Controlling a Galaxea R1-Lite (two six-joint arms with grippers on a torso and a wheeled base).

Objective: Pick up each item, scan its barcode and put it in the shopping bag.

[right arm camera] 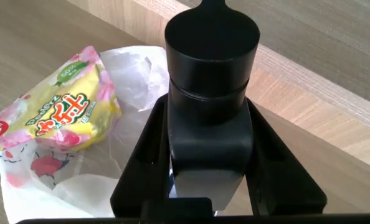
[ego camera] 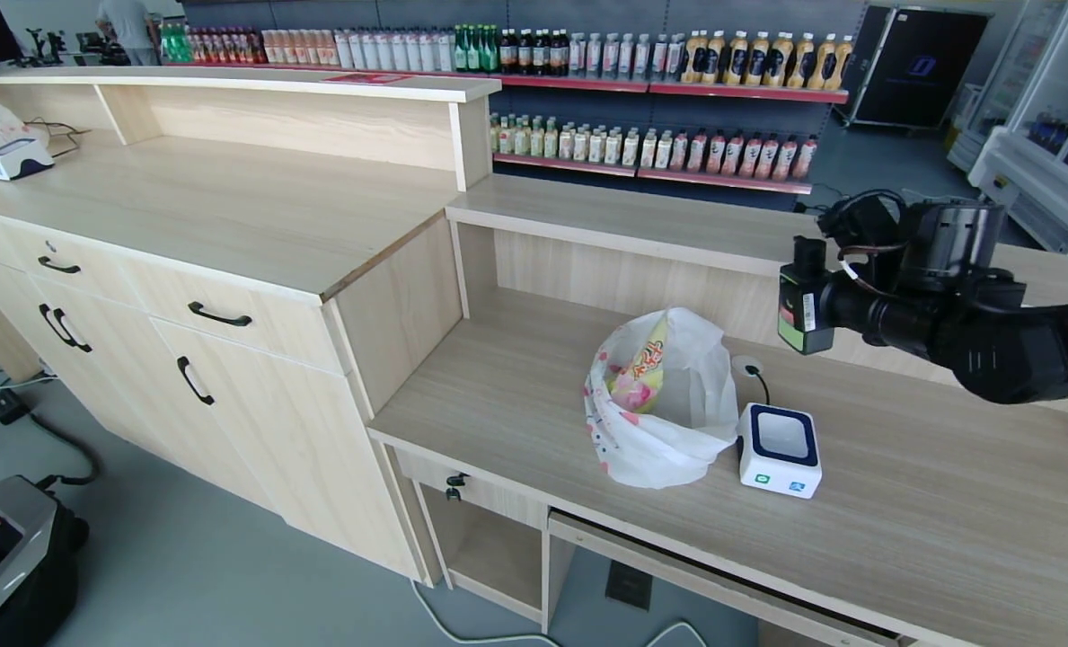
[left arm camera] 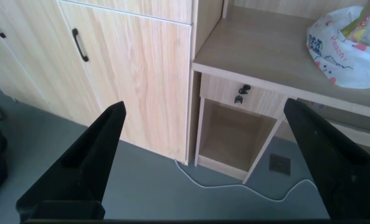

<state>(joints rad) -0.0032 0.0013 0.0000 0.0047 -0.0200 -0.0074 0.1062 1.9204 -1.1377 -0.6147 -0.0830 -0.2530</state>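
One dark bottle (ego camera: 803, 305), long axis upright, cap on top, clamped in the right gripper (right arm camera: 211, 180) above the scanner (ego camera: 779, 449); shopping bag (ego camera: 668, 404) just beside the scanner.

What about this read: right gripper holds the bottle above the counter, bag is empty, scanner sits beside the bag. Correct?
Not quite: the bag is not empty. A yellow and pink packet lies in it, as the right wrist view shows. The rest holds: the right gripper holds the bottle above the counter, and the scanner sits beside the bag.
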